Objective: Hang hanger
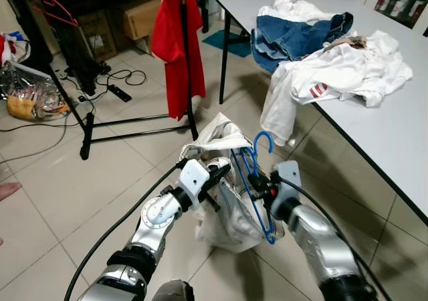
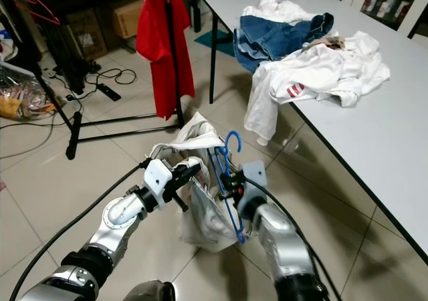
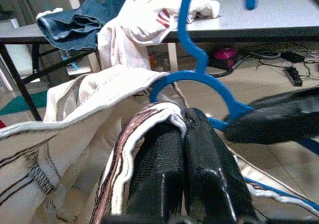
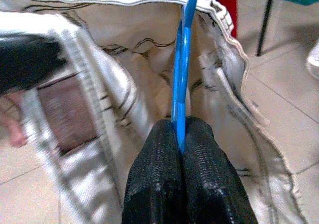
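A blue plastic hanger stands upright in front of me, hook up, inside a white garment that hangs down to the tiled floor. My right gripper is shut on the hanger's blue bar. My left gripper is shut on the garment's waistband edge, just left of the hanger. A black clothes rack with a red shirt stands beyond, to the upper left.
A grey table on the right carries jeans and white clothes. Cables and a power strip lie on the floor by the rack's base bar. Bags sit at far left.
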Controlling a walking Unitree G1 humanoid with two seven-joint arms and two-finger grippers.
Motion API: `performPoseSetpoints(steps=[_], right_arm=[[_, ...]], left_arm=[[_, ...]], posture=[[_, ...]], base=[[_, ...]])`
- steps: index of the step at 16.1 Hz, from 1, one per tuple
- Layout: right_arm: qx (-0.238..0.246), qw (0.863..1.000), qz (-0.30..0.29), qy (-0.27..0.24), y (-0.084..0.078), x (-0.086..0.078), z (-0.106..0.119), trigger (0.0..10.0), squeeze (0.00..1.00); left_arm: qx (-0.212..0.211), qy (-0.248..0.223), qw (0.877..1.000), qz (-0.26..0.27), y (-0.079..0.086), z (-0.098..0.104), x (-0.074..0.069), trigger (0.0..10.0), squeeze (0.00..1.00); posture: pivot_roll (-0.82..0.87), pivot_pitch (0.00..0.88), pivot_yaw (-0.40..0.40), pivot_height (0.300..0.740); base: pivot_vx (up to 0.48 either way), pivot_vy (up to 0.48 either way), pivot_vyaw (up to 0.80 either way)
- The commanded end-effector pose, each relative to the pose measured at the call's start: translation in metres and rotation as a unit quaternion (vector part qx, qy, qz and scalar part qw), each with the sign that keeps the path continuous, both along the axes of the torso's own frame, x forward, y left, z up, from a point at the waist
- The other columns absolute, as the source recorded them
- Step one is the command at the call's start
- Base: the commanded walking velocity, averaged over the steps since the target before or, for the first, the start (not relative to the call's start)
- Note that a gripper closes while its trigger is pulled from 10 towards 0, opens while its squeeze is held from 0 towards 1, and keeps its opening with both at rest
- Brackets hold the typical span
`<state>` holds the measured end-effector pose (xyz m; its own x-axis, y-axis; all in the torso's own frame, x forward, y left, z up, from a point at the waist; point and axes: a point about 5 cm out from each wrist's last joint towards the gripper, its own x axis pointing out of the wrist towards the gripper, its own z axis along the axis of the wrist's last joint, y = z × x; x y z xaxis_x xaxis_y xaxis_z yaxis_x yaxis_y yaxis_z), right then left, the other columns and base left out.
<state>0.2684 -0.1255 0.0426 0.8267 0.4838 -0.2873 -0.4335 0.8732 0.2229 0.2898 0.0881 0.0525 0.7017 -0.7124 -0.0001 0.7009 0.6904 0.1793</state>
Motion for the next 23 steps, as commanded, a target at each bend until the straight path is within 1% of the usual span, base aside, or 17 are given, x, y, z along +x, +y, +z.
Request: performPoseSetpoints(steps=[1,3,6,8,9,11,12,13,15,17,18,19,21,23], right_arm=[[0.008,1.0,0.012,-0.018,0.0,0.001,0.01,10.0,0.0],[0.004,1.0,0.017,-0.024,-0.005,-0.001,0.013,10.0,0.0],[-0.021,0.999,0.042,-0.025,-0.008,-0.01,0.011,10.0,0.0],[-0.048,0.997,0.058,-0.019,-0.011,-0.02,0.005,10.0,0.0],[-0.071,0.995,0.066,-0.017,-0.013,-0.025,0.0,10.0,0.0],[-0.089,0.994,0.062,-0.019,-0.014,-0.027,-0.003,10.0,0.0],[-0.084,0.995,0.05,-0.027,-0.013,-0.023,0.001,10.0,0.0],[-0.062,0.997,0.017,-0.045,-0.008,-0.01,0.013,10.0,0.0],[-0.046,0.997,0.007,-0.053,-0.003,-0.004,0.02,10.0,0.0],[-0.023,0.997,0.014,-0.066,0.012,0.004,0.03,10.0,0.0],[-0.013,0.998,0.015,-0.065,0.015,0.005,0.03,10.0,0.0],[0.021,0.998,0.007,-0.054,0.023,0.007,0.031,10.0,0.0],[0.041,0.998,-0.001,-0.051,0.027,0.011,0.034,10.0,0.0],[0.056,0.997,-0.009,-0.052,0.03,0.018,0.038,10.0,0.0]], left_arm=[[-0.011,-0.03,0.999,0.009,0.002,0.01,0.004,0.0,0.0],[-0.008,-0.031,0.999,0.016,0.004,0.01,0.004,0.0,0.0],[-0.006,-0.027,0.999,0.029,0.009,0.007,0.003,0.0,0.0],[-0.006,-0.03,0.999,0.039,0.012,0.007,0.003,0.0,0.0],[-0.009,-0.035,0.998,0.047,0.014,0.008,0.004,0.0,0.0],[-0.017,-0.038,0.998,0.044,0.012,0.011,0.005,0.0,0.0],[-0.017,-0.034,0.999,0.033,0.009,0.01,0.004,0.0,0.0],[-0.016,-0.025,1.0,0.007,0.002,0.006,-0.001,0.0,0.0],[-0.018,-0.021,1.0,-0.002,-0.001,0.004,-0.004,0.0,0.0],[-0.019,-0.019,1.0,-0.013,-0.006,0.002,-0.007,0.0,0.0],[-0.017,-0.021,1.0,-0.015,-0.007,0.003,-0.007,0.0,0.0],[-0.016,-0.025,0.999,-0.019,-0.008,0.004,-0.006,0.0,0.0],[-0.017,-0.027,0.999,-0.022,-0.008,0.006,-0.005,0.0,0.0],[-0.003,-0.037,0.999,-0.04,-0.01,0.006,-0.007,0.0,0.0]], posture=[[0.04,0.0,0.037,0.74],[0.04,0.0,0.035,0.74],[0.04,0.0,0.032,0.74],[0.04,0.0,0.028,0.74],[0.04,0.0,0.028,0.74],[0.04,0.0,0.024,0.74],[0.04,0.0,0.024,0.74],[0.03,0.002,0.022,0.74],[0.03,0.002,0.022,0.74],[0.03,0.002,0.028,0.74],[0.03,0.002,0.027,0.74],[0.03,0.003,0.025,0.74],[0.04,0.003,0.026,0.74],[0.04,0.004,0.028,0.74]], base=[[0.0,0.0,0.0],[0.0,0.0,0.0],[0.0,0.0,0.0],[0.0,0.0,0.0],[0.0,0.0,0.0],[0.0,0.0,0.0],[0.0,0.0,0.0],[0.0,0.0,0.0],[0.0,0.0,0.0],[0.0,0.0,0.0],[0.0,0.0,0.0],[0.0,0.0,0.0],[0.0,0.0,0.0],[0.0,0.0,0.0]])
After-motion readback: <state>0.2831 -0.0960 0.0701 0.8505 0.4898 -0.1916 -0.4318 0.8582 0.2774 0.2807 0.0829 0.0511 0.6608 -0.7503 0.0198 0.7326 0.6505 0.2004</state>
